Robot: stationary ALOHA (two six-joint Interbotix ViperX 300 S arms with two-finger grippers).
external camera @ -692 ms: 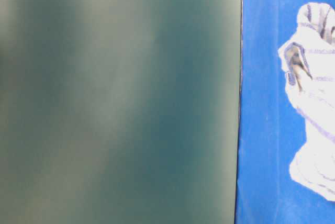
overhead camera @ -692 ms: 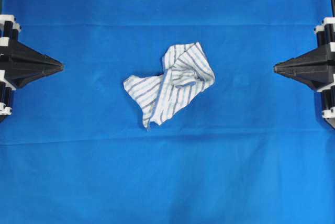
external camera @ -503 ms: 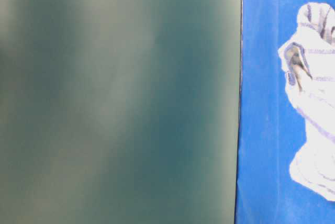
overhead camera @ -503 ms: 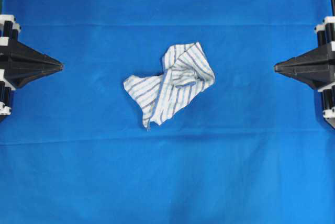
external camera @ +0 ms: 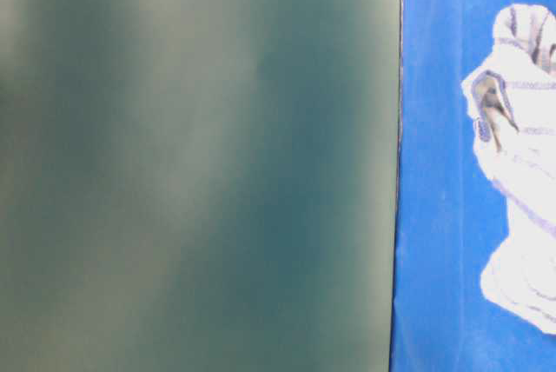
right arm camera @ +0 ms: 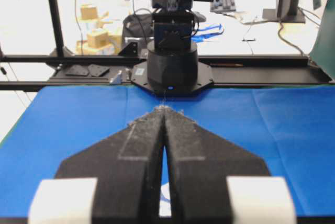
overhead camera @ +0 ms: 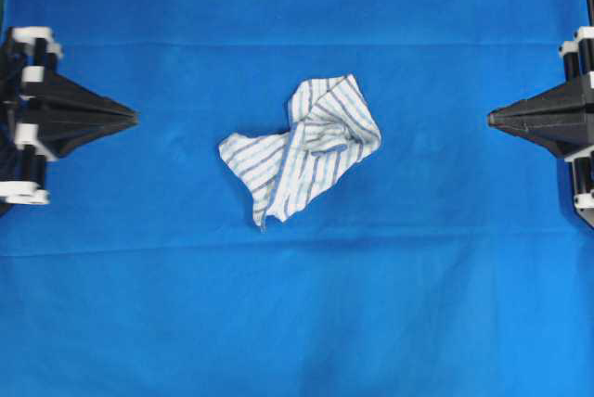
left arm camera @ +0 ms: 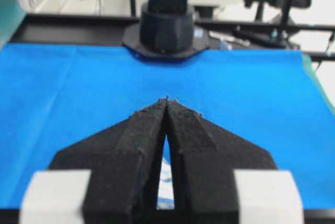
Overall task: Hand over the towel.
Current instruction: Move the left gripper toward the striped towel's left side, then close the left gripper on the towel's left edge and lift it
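The towel, white with thin blue-grey stripes, lies crumpled in the middle of the blue sheet. Its edge also shows at the right of the table-level view as the towel. My left gripper sits at the left edge, shut and empty, its tips pointing at the towel from well away. My right gripper mirrors it at the right edge, shut and empty. In the wrist views the left gripper and right gripper have tips pressed together, with a sliver of towel seen through the gap behind them.
The blue sheet covers the whole table. A blurred dark green surface fills most of the table-level view. The opposite arm's base stands at the sheet's far edge in each wrist view.
My left gripper has moved a little to the right, toward the towel. The right gripper and the towel have stayed put.
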